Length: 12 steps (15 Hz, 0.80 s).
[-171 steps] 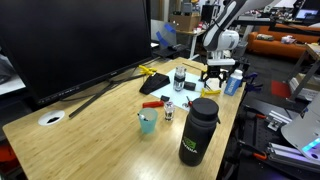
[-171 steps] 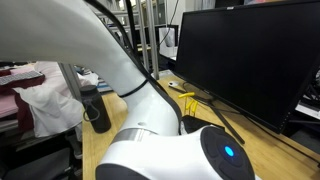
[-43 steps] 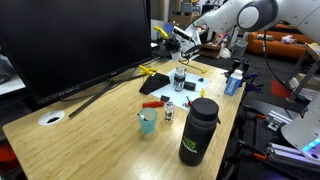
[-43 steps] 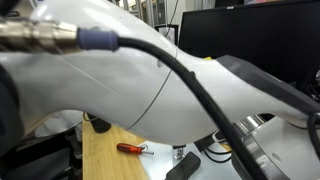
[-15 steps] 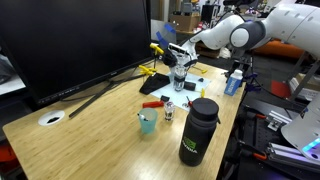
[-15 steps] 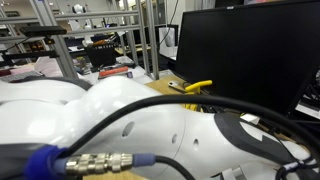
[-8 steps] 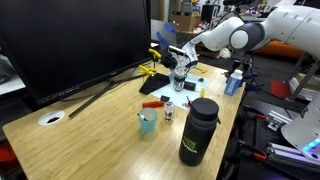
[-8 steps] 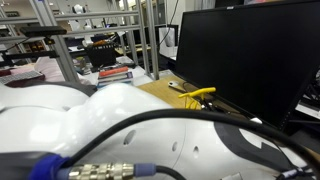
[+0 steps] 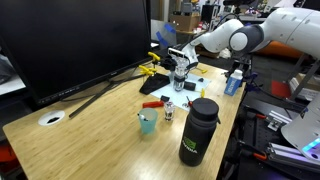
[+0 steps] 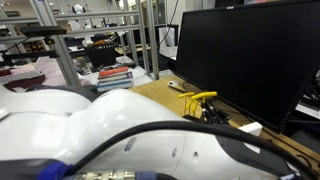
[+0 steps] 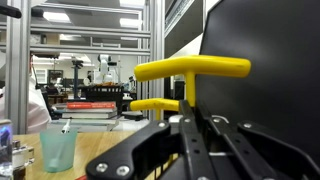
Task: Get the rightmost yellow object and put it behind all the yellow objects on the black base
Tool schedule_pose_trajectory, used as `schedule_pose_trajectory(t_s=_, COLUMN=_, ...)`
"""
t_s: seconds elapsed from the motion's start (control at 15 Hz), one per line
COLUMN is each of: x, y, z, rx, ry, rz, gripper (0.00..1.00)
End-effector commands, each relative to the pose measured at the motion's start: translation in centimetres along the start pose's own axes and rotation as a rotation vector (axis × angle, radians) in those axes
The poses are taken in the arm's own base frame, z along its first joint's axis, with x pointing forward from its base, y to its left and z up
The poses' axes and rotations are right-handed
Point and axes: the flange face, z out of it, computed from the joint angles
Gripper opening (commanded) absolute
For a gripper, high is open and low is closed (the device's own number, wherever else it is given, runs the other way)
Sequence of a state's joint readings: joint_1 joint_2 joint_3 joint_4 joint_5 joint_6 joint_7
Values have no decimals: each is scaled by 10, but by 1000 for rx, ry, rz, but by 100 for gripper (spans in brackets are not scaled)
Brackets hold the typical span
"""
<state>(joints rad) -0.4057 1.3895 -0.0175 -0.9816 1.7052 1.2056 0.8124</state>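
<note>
You are looking at one large black monitor [image 9: 75, 40], one dark cylindrical bottle [image 9: 198, 130], one small teal cup [image 9: 147, 123], one flat red item [image 9: 153, 103], one white round disc [image 9: 50, 118], and, in the wrist view, two bright yellow T-shaped pieces [image 11: 190, 68].

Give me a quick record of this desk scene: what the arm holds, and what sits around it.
gripper: shut on the yellow piece
yellow piece: T-shaped in the wrist view, held in the air beside the monitor
monitor: large, dark, screen off
black base: long thin legs on the wooden table
other yellow pieces: clustered by the end of a base leg
nearby: black bottle, teal cup, red item
</note>
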Motion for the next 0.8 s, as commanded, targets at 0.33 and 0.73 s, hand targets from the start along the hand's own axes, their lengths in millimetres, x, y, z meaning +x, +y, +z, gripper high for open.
schedule_pose_trajectory(t_s=0.33, x=11, y=-8, z=1, rx=16, ry=49, rz=123, gripper=2)
schedule_pose_trajectory(t_s=0.73, x=12, y=-6, z=6, rx=11, ry=102, rz=192, gripper=2)
